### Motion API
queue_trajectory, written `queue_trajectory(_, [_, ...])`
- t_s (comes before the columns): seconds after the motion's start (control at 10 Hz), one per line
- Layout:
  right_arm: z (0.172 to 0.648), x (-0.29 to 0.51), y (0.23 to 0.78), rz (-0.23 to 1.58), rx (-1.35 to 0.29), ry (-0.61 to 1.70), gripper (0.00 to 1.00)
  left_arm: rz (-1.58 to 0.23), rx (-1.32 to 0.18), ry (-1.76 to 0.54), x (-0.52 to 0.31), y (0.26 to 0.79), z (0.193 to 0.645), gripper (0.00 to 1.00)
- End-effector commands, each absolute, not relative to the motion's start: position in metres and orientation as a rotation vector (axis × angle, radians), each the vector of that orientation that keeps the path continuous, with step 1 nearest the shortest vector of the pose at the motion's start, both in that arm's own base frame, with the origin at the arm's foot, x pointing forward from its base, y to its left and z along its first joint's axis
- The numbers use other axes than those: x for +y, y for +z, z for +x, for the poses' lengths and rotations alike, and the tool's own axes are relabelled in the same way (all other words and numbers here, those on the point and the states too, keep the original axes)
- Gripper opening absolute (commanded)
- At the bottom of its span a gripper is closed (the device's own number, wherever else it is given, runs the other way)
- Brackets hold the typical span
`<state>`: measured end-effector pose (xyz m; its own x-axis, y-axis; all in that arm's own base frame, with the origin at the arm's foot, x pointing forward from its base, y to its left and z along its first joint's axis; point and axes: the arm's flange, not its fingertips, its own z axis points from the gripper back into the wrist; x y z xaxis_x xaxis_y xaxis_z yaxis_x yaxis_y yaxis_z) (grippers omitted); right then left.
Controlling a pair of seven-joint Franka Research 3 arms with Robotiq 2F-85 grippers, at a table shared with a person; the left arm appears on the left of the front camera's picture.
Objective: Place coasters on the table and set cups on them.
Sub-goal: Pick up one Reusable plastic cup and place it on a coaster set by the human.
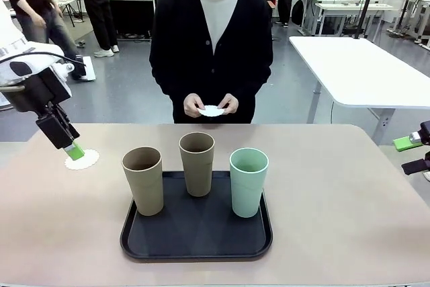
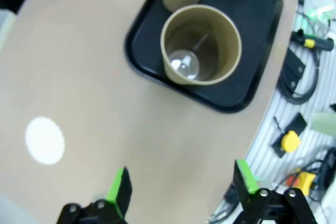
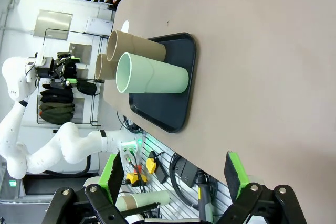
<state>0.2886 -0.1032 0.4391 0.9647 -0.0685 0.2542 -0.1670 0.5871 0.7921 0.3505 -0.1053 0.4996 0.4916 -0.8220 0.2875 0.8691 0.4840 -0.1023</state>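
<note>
place: lab | evidence: rows of white worktables [image 1: 356, 72], bare grey floor [image 1: 127, 95]

Open table [image 1: 336, 193] flanks three cups [image 1: 197, 164] on the tray [image 1: 195, 252]

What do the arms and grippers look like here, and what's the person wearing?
Left arm: white rounded links, black cable looped over the wrist. Left gripper and right gripper: black linkage fingers, green pads. Person: black buttoned cardigan, long sleeves, over a white top.

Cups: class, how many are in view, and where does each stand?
3, all on the black tray: one tan cup front left, a second tan cup back middle, the mint cup right.
</note>
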Motion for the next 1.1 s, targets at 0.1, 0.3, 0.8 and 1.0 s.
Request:
queue_trajectory(0.1, [0.289, -0.104, 0.439, 0.955, -0.275, 0.057, 1.0, -0.37, -0.372, -1.221, -0.086, 0.492, 0.351, 1.0])
queue_trajectory(0.3, [0.289, -0.104, 0.439, 0.955, -0.275, 0.057, 1.0, -0.595, -0.517, -1.291, -0.06, 0.474, 0.376, 1.0])
queue_trajectory(0.8, [0.289, -0.104, 0.439, 0.955, -0.275, 0.057, 1.0, -0.97, -0.754, -1.513, -0.025, 0.401, 0.401, 1.0])
queue_trajectory(1.0, [0.289, -0.104, 0.439, 0.955, -0.275, 0.057, 1.0, -0.942, -0.747, -1.556, -0.023, 0.381, 0.398, 1.0])
